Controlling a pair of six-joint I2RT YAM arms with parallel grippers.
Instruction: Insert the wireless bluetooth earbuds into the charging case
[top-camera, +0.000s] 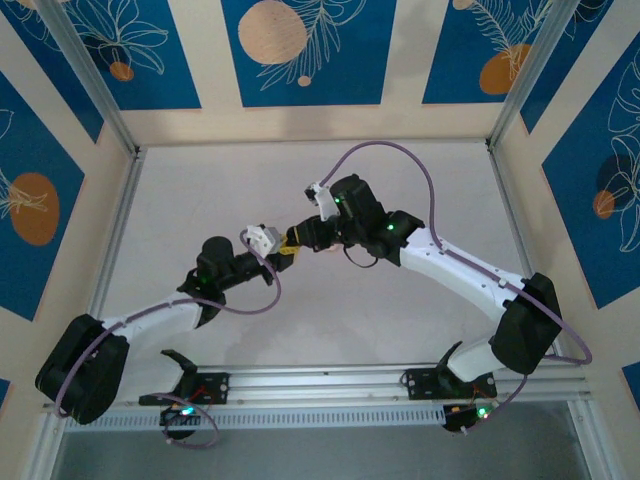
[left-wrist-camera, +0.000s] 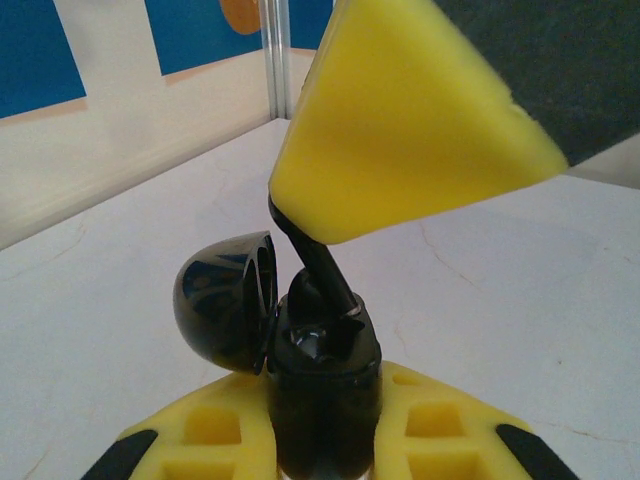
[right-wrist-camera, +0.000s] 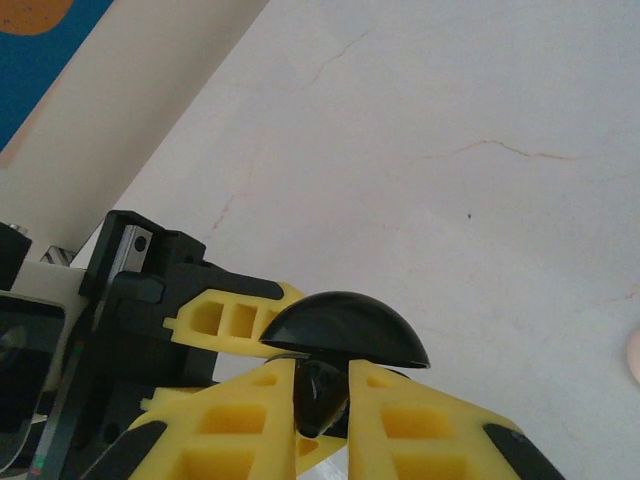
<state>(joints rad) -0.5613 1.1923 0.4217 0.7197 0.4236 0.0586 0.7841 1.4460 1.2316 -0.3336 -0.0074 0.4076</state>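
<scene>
The charging case (left-wrist-camera: 325, 395) is a small black puck held upright between the yellow fingers (left-wrist-camera: 215, 425) of my left gripper (left-wrist-camera: 325, 410), which is shut on it. Its domed lid (left-wrist-camera: 225, 300) stands open to the left. A black earbud (left-wrist-camera: 315, 258) slants down into the case's open top, gripped above by the yellow fingertip (left-wrist-camera: 400, 130) of the right gripper. In the right wrist view my right gripper (right-wrist-camera: 322, 385) is shut on that earbud (right-wrist-camera: 322, 395), just under the case lid (right-wrist-camera: 345, 325). From above, both grippers (top-camera: 283, 252) (top-camera: 297, 238) meet over mid-table.
The white table (top-camera: 400, 330) lies bare around the meeting point. Its walls and metal posts (top-camera: 120, 200) stand well away. A pale pink disc (right-wrist-camera: 634, 355) peeks in at the right edge of the right wrist view.
</scene>
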